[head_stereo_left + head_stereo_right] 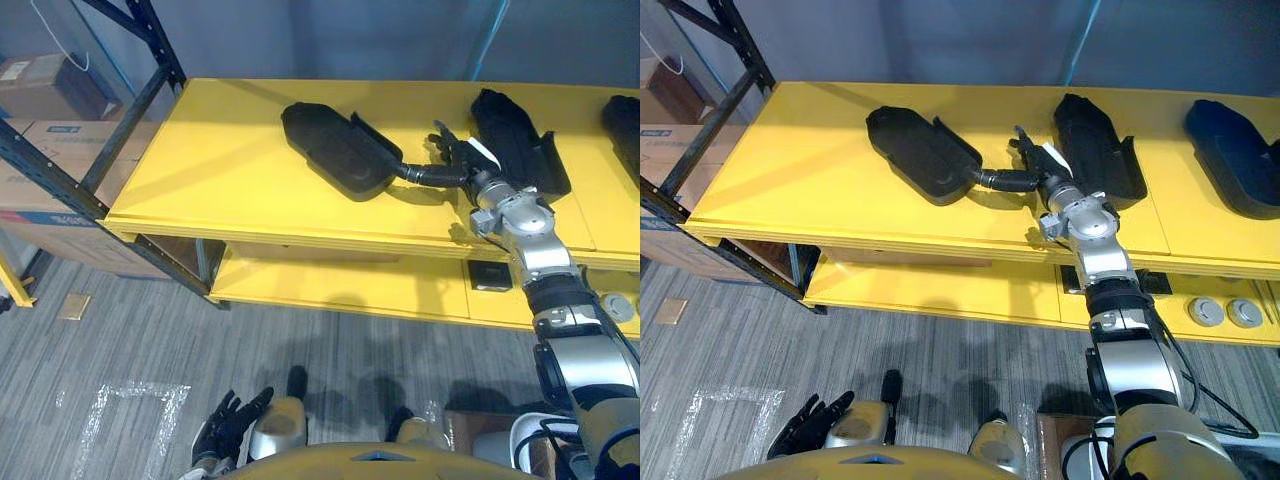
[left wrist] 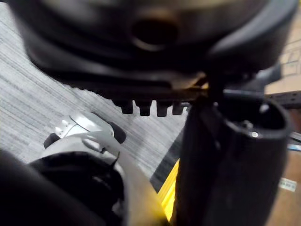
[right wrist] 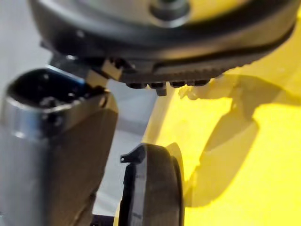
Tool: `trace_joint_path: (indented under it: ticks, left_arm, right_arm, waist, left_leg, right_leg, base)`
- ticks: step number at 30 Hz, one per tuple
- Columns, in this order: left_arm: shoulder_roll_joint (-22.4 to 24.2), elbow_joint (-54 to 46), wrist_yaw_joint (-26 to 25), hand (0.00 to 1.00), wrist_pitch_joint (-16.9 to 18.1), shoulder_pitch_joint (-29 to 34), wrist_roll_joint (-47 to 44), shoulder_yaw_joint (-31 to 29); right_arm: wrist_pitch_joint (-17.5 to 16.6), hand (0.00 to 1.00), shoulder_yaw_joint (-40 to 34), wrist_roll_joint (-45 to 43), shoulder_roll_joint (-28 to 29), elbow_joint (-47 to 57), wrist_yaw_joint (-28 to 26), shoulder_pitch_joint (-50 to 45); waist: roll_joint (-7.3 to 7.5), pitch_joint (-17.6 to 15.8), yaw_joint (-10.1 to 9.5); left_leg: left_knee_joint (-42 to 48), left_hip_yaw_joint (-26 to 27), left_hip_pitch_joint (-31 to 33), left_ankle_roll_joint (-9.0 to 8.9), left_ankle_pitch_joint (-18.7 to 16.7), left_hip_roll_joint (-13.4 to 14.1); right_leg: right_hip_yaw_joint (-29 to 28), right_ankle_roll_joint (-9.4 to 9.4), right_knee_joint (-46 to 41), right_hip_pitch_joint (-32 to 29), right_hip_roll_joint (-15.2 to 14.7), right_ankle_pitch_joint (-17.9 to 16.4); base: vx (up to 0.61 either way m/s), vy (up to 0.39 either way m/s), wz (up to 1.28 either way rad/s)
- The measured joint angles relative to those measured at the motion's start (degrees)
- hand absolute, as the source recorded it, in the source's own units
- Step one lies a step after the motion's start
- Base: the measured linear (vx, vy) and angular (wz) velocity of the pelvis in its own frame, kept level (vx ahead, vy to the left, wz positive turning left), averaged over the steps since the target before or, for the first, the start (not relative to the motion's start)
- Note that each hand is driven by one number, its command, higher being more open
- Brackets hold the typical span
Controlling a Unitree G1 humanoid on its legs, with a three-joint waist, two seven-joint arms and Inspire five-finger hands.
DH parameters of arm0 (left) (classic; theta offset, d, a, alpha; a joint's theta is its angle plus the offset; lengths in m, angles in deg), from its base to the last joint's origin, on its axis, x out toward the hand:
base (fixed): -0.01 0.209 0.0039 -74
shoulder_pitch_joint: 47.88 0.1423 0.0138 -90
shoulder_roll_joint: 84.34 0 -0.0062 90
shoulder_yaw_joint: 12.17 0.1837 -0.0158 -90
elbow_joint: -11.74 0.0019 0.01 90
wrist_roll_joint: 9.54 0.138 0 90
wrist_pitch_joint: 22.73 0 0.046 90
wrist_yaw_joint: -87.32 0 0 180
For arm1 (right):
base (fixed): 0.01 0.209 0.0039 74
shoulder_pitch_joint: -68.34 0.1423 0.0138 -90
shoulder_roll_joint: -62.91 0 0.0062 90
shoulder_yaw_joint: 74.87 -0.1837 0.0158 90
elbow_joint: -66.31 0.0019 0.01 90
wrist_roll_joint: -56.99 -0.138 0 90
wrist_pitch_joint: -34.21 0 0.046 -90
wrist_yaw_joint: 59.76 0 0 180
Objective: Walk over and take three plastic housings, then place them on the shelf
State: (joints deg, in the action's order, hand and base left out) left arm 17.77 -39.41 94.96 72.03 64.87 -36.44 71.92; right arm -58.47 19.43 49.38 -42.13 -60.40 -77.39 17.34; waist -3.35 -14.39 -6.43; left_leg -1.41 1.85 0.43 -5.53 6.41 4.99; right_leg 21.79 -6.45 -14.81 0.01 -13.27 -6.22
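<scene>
Two entries. Near housing (image 1: 925,155): lies slantwise, beside right hand (image 1: 1045,165), fingers (image 1: 1025,142) loosely spread. Far housing (image 1: 1230,150), past its thumb side: whole in right eye view, whole in left.

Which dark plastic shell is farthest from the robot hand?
The rightmost dark plastic housing, at the yellow shelf's right end; the other two flank the right robot hand.
</scene>
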Motion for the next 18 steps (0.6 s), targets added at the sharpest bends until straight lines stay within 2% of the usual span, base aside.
trace_joint_path:
  ticks: [11,18]
  left_arm:
    - [0.0,0.0,-0.9,1.0,-1.0,-0.4,0.3,0.8]
    - [0.0,1.1,-1.3,1.0,-0.4,-0.5,0.3,0.5]
  right_arm:
    - [1.1,1.0,1.1,-0.1,0.0,6.0,-4.2,-2.1]
    - [1.2,1.0,3.2,-0.1,0.1,6.2,-4.4,-2.1]
  waist:
    - [0.0,0.0,0.96]
    - [0.3,0.2,1.1]
  left_leg:
    - [0.2,0.5,0.0,0.1,-0.2,-0.2]
    - [0.2,0.4,-0.1,0.11,-0.2,-0.2]
  right_leg:
    - [-0.4,-0.52,1.0,0.1,0.0,0.5]
    - [-0.3,-0.56,1.1,0.3,0.0,0.7]
  base:
    - [0.0,-0.004,-0.02]
    - [0.0,0.0,0.0]
